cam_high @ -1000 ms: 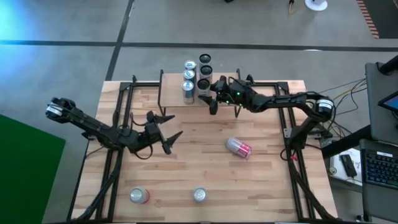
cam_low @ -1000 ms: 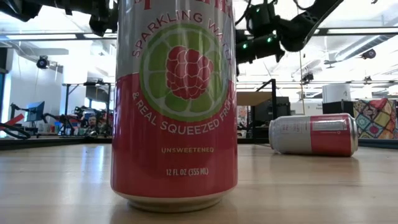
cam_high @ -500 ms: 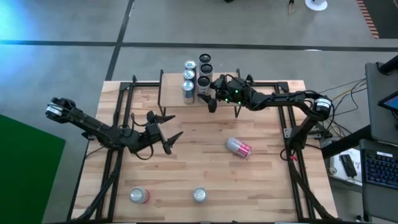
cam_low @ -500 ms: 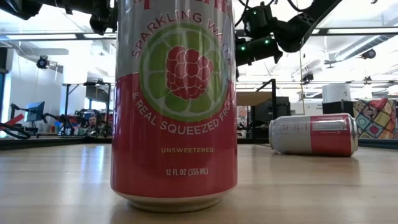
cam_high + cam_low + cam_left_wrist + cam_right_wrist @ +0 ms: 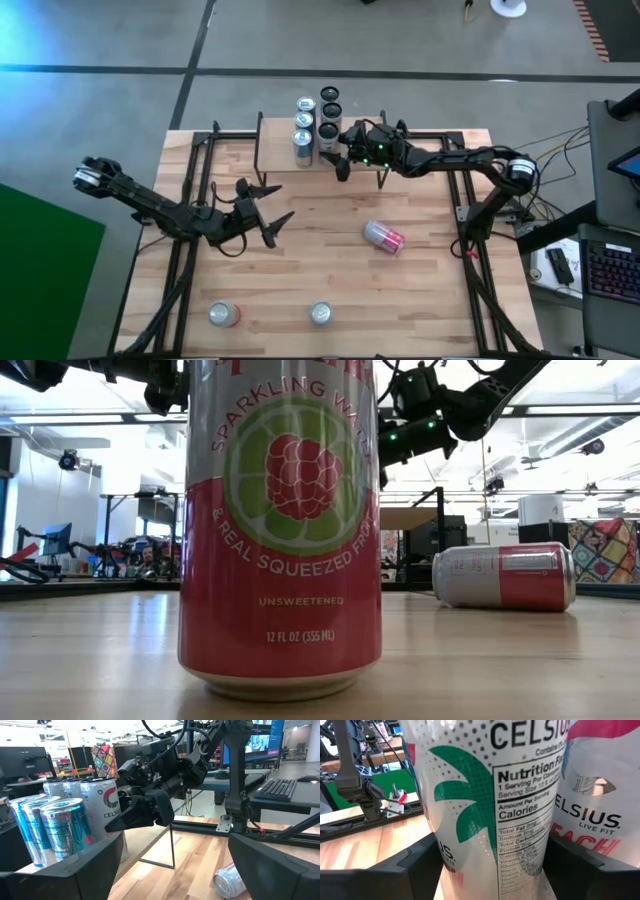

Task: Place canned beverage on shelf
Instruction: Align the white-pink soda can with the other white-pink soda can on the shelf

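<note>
At the near edge of the light wooden desk (image 5: 330,255) stand two upright cans: a tall pink-and-silver sparkling-water can (image 5: 280,525) and a second silver-topped can (image 5: 223,314) beside it. Farther in, a silver-and-pink can lying on its side (image 5: 383,236) rests in open desk, well apart from everything.

The left pincer (image 5: 262,222) hangs over the desk's left middle, its fingers spread and empty, waiting.

At the far edge stands the low wood-topped shelf with thin black wire legs (image 5: 280,150), several cans clustered on its middle. The right pincer (image 5: 485,870) is there, its fingers flanking a white Celsius can with a green palm print (image 5: 490,805) that stands on the shelf, just beside a white-and-pink Celsius can (image 5: 592,795). The fingers look parted; whether they press the can, I cannot tell.

This reads as the release step. The next move probably calls for a straight pull back, since neighbouring cans crowd close. The shelf's left and right ends look free for further cans.
</note>
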Controlling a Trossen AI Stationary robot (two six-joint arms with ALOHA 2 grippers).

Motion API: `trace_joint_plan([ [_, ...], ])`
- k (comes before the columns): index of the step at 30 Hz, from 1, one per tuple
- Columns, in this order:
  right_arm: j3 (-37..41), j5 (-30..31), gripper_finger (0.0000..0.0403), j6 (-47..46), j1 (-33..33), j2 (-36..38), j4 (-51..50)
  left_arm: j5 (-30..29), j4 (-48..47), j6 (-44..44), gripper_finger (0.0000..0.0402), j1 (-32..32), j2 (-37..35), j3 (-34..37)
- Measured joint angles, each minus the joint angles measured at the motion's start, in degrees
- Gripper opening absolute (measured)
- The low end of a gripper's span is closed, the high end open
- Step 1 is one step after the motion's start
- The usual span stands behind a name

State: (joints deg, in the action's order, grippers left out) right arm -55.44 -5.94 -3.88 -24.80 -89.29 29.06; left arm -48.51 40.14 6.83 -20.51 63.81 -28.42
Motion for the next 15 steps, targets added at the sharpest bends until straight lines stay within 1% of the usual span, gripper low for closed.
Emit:
trace_joint_plan([
  [6,0.0,-0.1,0.0283,0.0,0.0,1.3,-2.7,0.0,0.0,0.0,0.0346,0.0,0.0,0.0],
  [11,0.2,-0.1,0.0306,0.0,0.0,2.9,-5.7,0.0,0.0,0.0,0.0346,0.0,0.0,0.0],
  [15,0.2,-0.5,0.0327,-0.2,0.0,3.4,-5.4,0.0,0.0,0.0,0.0346,0.0,0.0,0.0],
])
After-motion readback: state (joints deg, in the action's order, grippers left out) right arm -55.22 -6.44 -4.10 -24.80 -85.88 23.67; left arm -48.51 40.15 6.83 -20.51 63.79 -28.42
